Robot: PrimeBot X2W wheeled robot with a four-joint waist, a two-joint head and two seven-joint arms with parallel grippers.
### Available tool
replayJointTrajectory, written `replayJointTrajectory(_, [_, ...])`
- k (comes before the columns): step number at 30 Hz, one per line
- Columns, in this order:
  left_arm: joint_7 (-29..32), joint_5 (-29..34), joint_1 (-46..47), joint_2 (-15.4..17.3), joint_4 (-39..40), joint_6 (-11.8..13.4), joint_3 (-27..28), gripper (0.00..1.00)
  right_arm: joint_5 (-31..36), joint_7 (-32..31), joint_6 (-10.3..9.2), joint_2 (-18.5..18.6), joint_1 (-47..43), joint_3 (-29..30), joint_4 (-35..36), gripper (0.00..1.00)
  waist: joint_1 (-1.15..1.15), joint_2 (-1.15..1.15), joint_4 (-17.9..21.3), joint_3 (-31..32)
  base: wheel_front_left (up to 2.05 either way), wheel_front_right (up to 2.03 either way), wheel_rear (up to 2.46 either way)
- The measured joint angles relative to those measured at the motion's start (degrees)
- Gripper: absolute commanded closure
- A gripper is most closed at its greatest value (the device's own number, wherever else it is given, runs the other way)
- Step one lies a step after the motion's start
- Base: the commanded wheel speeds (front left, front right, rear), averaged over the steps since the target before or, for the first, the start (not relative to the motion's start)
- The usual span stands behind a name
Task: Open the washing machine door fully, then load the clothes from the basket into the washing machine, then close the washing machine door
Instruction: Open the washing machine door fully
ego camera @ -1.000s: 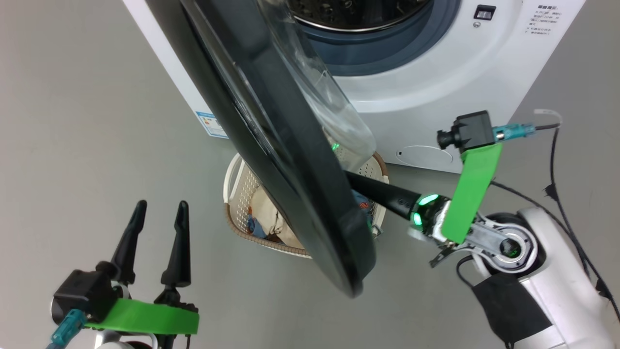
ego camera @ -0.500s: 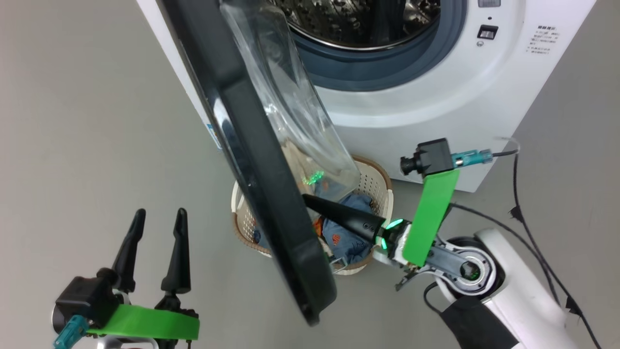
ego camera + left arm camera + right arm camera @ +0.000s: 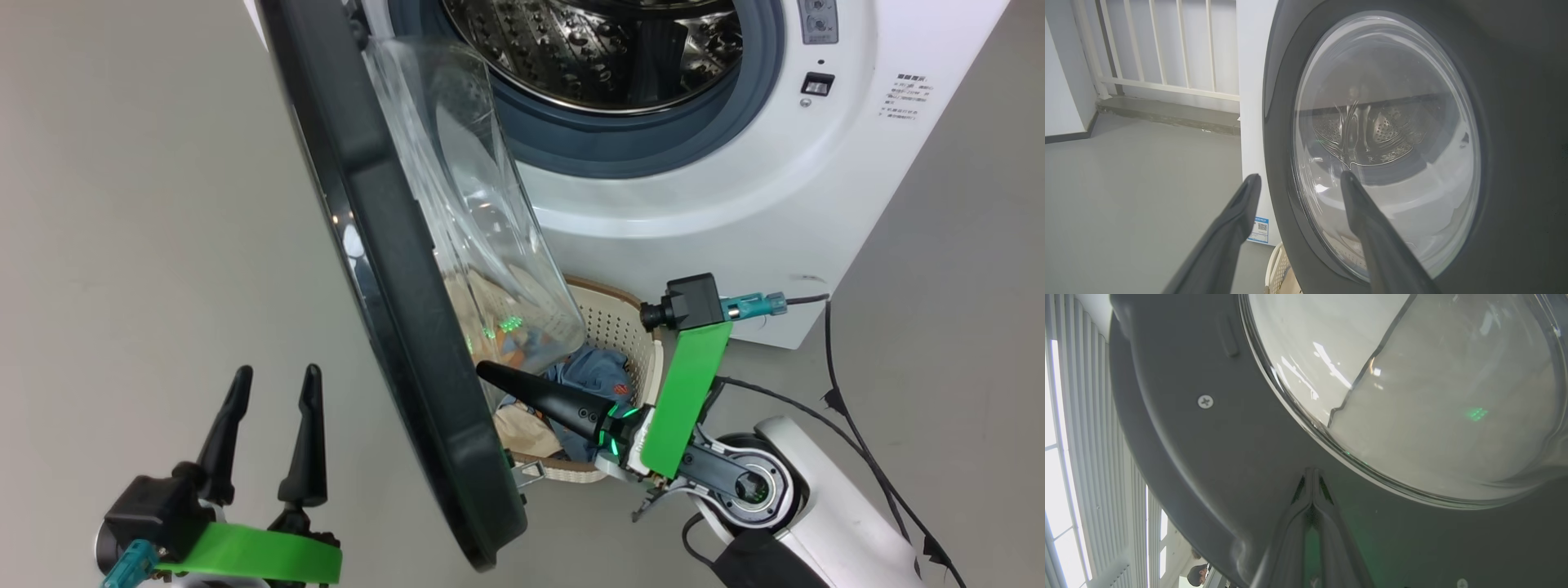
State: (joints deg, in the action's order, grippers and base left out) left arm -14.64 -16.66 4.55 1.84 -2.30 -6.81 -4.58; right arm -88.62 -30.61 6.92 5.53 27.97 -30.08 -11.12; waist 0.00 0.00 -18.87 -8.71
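The washing machine door (image 3: 392,269), glossy black with a clear domed window (image 3: 465,188), stands swung out from the white washing machine (image 3: 735,204), whose steel drum (image 3: 596,49) is exposed. My right gripper (image 3: 483,371) is shut with nothing in it, its tip pressed against the door's inner face (image 3: 1216,457) just below the glass bowl (image 3: 1412,396). Under that arm sits the cream basket (image 3: 624,335) holding the clothes (image 3: 592,376), partly hidden by the door. My left gripper (image 3: 276,376) is open and empty at the lower left, facing the door's outer side (image 3: 1384,143).
Black cables (image 3: 849,425) trail over the grey floor right of the machine. A white railing (image 3: 1167,45) and a low step lie behind the machine's left side. A blue label (image 3: 1259,228) marks the machine's side. A person's head (image 3: 1198,573) shows at the bottom edge.
The head camera has shifted, bringing the drum into view. The door has swung further out from the machine with my shut right gripper against its inner face. The left gripper holds still.
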Motion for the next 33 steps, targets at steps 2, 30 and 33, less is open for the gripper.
replayJointTrajectory(2, [0.0,0.0,-0.02,0.0,-0.03,0.0,0.03,0.0,-0.31,0.23,0.0,-0.01,0.0,-0.42,-0.11,1.0,0.0,0.0,0.09,0.22,0.0,0.0,0.0])
replayJointTrajectory(30, [0.0,1.03,-2.31,0.08,-0.46,-0.09,3.04,0.0,7.86,18.71,0.0,9.4,-3.18,-2.45,10.03,0.0,0.0,0.0,4.12,3.21,0.0,0.0,0.0])
replayJointTrajectory(33, [0.0,1.32,-2.41,0.07,-0.46,-0.08,3.54,0.0,12.44,26.73,0.0,12.77,-3.44,-3.5,10.44,0.0,0.0,0.0,5.01,3.49,0.0,0.0,0.0])
